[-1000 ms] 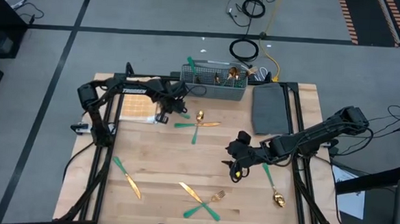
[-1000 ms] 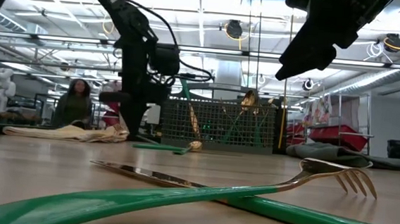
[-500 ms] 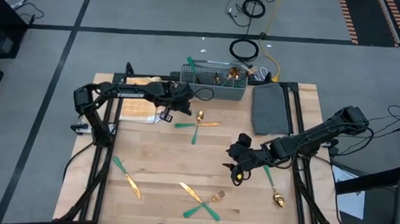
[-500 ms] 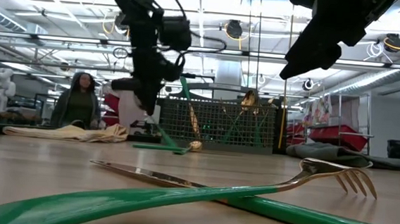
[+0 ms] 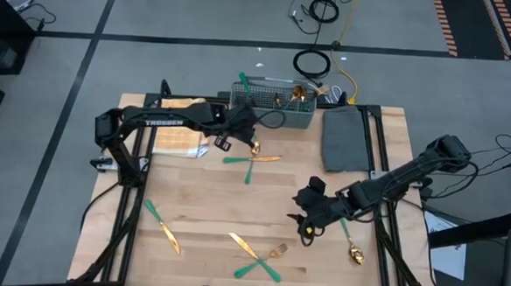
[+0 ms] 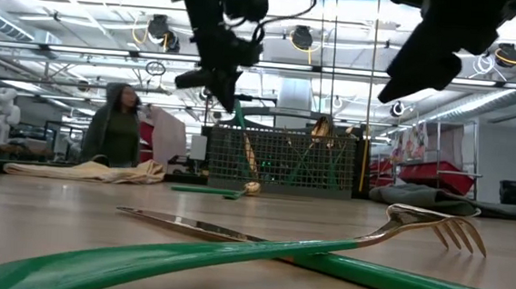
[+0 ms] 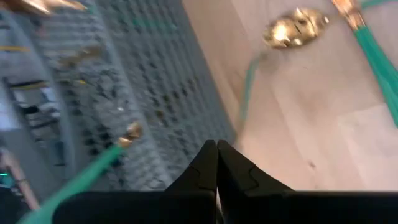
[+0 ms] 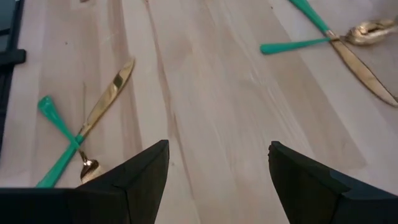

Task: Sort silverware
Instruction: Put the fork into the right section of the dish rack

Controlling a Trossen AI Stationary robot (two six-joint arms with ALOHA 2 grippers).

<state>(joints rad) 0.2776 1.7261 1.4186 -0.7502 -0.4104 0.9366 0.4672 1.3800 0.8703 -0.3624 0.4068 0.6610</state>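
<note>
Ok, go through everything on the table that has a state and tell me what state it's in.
left gripper: shut on a piece of silverware, beside the basket.
right gripper: open, empty, above the bare table.
cutlery basket: upright, holding several pieces.
spoon: lying flat near the right gripper.
fork and knife: lying crossed at the front.

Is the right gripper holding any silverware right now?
No. In the right wrist view the right gripper has its fingers spread wide with only bare table between them.

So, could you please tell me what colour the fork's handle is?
Teal-green; the gold-tined fork shows best in the low view.
</note>
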